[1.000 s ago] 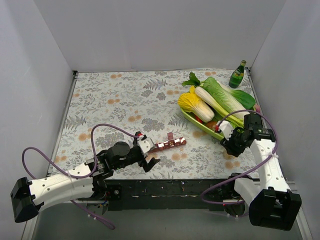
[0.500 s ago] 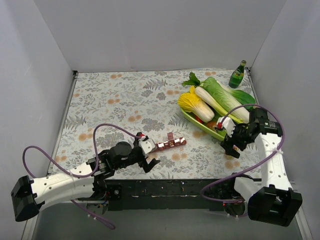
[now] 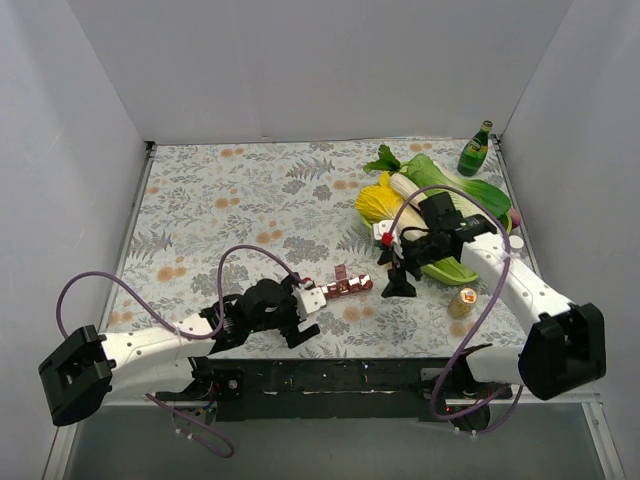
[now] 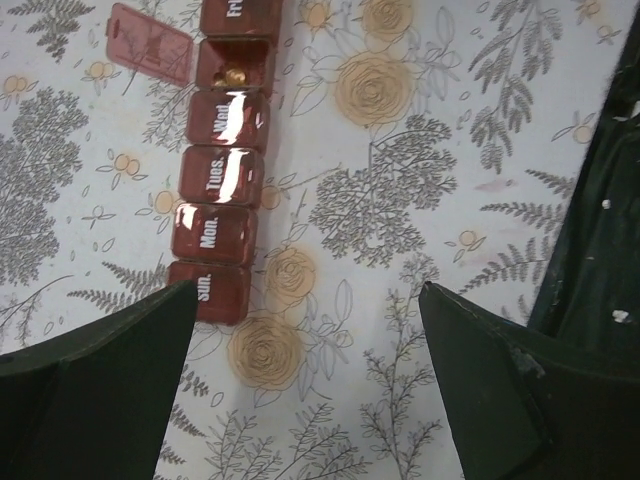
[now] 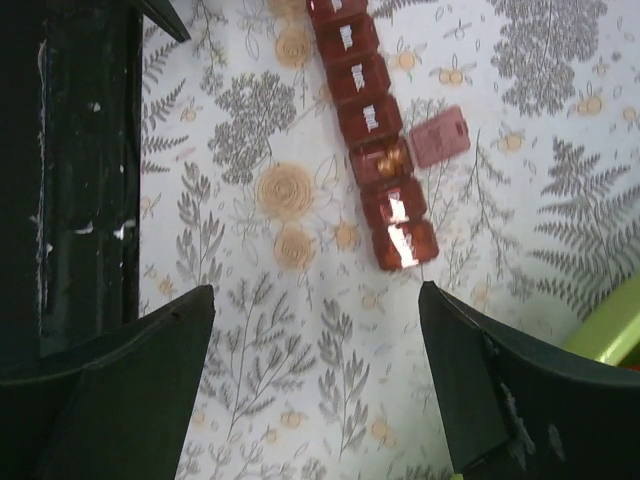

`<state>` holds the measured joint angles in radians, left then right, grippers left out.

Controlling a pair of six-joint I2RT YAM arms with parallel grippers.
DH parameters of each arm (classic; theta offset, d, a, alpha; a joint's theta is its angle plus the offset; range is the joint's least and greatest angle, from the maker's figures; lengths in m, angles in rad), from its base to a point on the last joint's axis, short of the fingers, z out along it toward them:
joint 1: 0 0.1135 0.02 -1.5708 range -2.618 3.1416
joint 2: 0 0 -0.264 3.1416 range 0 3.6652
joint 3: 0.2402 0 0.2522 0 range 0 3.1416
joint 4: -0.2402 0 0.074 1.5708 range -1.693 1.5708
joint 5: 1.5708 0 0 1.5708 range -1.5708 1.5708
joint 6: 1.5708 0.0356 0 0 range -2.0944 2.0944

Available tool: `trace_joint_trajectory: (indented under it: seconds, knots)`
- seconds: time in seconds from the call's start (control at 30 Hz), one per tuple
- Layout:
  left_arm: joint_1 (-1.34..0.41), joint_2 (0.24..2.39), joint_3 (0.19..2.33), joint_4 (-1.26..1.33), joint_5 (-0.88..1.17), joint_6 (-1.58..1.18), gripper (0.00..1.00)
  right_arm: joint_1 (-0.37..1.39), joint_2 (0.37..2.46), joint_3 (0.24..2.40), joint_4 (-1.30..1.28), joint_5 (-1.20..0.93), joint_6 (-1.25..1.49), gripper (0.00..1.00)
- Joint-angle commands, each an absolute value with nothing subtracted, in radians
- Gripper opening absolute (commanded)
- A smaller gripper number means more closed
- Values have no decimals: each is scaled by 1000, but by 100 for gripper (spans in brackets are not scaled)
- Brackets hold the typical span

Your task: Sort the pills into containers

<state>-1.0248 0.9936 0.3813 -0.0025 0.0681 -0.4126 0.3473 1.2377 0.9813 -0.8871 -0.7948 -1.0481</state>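
**Top view, read from the bottom edge upward.**

**Left gripper** (image 4: 308, 290): low at lower centre, jaws spread wide, holding nothing. In the left wrist view, the finger at frame left lies just beside the "Sun." end of the containers (image 3: 340, 288).

**Jar** (image 3: 463, 302): upright on the patterned cloth at lower right, lid off, amber contents, well apart from both grippers.

**Containers:** 1 dark-red strip at centre, slanting up to the right. Labels read Sun., Mon., Tues., Wed., then 1 compartment with its flap (image 4: 150, 40) thrown open sideways, then Fri.

**Pills** (image 5: 385, 155): a few amber pieces lie in that open compartment; the other cells in view appear shut.

**Right gripper** (image 5: 318, 290): above the strip's far end, pointing down, jaws spread, empty.

**Green tray** (image 3: 445, 268) of vegetables and **green bottle** (image 3: 476, 149): upper right.

**Step in hand (judgement):** 1 cell holds pills and neither gripper holds the jar, so the work seems to stand between fillings. The next move likely calls for pressing the open flap shut while the left gripper steadies the strip, then lifting a neighbouring flap. The flaps look small, so fingertip placement must be fine.
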Motion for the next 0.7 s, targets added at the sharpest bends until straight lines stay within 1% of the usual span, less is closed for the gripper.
trace_joint_trajectory:
  seconds: [0.0,0.07,0.1,0.17,0.27,0.3,0.33,0.43,0.67]
  knots:
    - [-938,977,338,113,135,-293,93,425,1375,1045,-641,-890,-914,89]
    - [-893,973,331,155,175,-281,93,436,1426,1075,-614,-923,-913,89]
    - [-847,976,333,161,236,-267,93,437,1471,1084,-608,-937,-907,88]
    - [-812,994,333,173,277,-256,92,439,1508,1115,-559,-951,-827,87]
    - [-778,1049,356,147,340,-221,90,439,1568,1161,-511,-954,-695,82]
    - [-769,1081,365,143,351,-213,90,439,1594,1169,-487,-956,-668,79]
    - [-767,1095,373,129,371,-197,89,443,1604,1176,-480,-954,-640,77]
    - [-762,1152,396,117,383,-180,87,459,1652,1212,-505,-954,-627,72]
    - [-758,1207,405,164,324,-169,84,488,1712,1229,-514,-948,-615,72]
